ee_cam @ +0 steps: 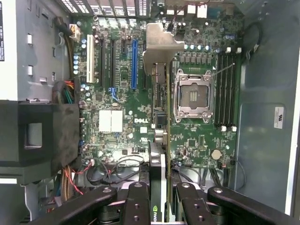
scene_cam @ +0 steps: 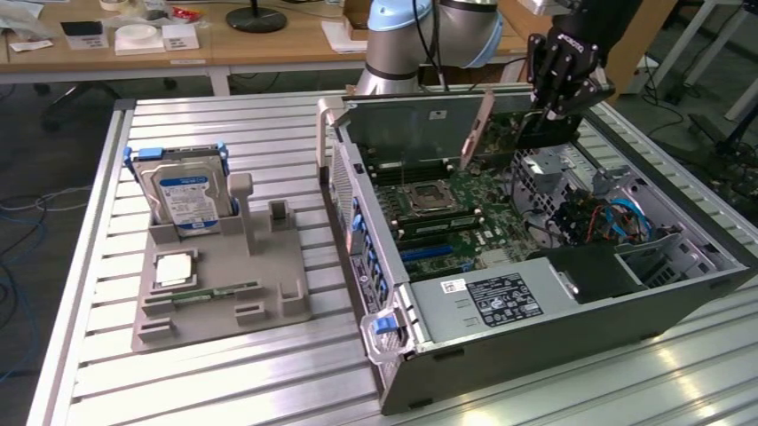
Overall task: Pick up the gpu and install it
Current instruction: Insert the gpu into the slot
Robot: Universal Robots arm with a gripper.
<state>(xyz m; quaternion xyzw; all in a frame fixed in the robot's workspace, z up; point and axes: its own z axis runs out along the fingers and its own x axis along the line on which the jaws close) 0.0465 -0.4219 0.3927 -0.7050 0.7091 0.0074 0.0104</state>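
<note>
One gpu — one pincer grips it.

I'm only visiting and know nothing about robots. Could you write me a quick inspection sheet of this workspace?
Surface: slotted metal table carrying a grey parts holder and an open computer case.
Job's things: gpu held edge-on over the motherboard, not yet in a slot.
Clutter: hard drive standing upright in the holder.
Grippers: gripper, fingers shut on the gpu.
Cables: blue wires inside the case; floor cables at the exterior view's left.
Surroundings: desks with oddments behind the table.
</note>
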